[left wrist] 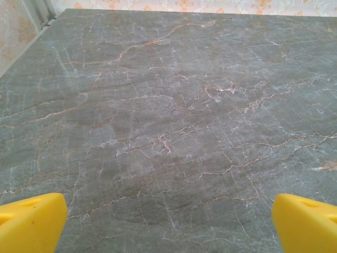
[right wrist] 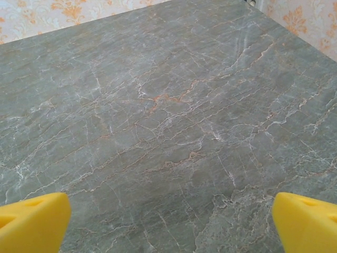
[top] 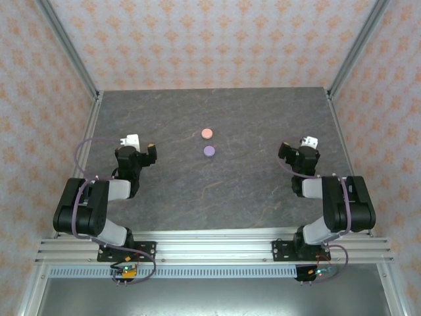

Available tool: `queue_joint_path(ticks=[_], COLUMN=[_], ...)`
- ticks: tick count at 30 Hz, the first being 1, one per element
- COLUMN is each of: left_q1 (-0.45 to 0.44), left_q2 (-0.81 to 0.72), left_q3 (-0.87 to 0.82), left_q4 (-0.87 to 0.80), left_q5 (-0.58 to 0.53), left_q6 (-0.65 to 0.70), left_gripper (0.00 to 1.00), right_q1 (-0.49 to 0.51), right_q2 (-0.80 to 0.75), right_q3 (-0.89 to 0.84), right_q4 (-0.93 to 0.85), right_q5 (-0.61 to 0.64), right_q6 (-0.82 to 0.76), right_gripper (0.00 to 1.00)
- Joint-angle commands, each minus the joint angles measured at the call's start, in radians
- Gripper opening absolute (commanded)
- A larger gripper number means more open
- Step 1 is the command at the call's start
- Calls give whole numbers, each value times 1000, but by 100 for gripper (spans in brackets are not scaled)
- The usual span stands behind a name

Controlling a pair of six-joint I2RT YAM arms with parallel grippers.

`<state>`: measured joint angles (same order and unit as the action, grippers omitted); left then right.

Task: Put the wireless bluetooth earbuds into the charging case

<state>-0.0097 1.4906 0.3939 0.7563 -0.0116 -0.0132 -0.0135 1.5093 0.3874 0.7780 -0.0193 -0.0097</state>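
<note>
1. You are looking at the purple case (top: 209, 151), a small round disc lying flat on the dark, stone-patterned table (top: 263, 197).
2. The pink case (top: 207, 133) is sitting just behind the purple case, on the side away from the arm bases. It is close to it but not touching.
3. The earbuds are too small for you to be making out here, so you cannot tell whether they are sitting inside the cases.
4. Your left gripper (left wrist: 169, 219) is hovering well to the left of the purple case. Its yellow fingers (left wrist: 31, 221) are standing spread wide over bare table, gripping nothing.
5. Your right gripper (right wrist: 169, 219) is hanging well to the right of the purple case, about as far off as the left. Its fingers (right wrist: 305, 221) are likewise spread wide and pinching nothing.
</note>
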Motion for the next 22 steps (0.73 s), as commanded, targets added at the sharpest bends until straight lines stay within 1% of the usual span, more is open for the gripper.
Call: queue_joint_path(ticks=[1,22], left_q1=[-16,-24], left_q2=[4,5], left_q3=[28,37], left_q4=[-7,-21], left_q5=[-41,-34], left_q6=[21,33], left_gripper=[100,100], right_q1=[9,11], right_q2=[6,5], right_q3=[25,25], right_q4=[-1,0], right_q5=[0,0], right_q6=[-18,-21], right_gripper=[99,99])
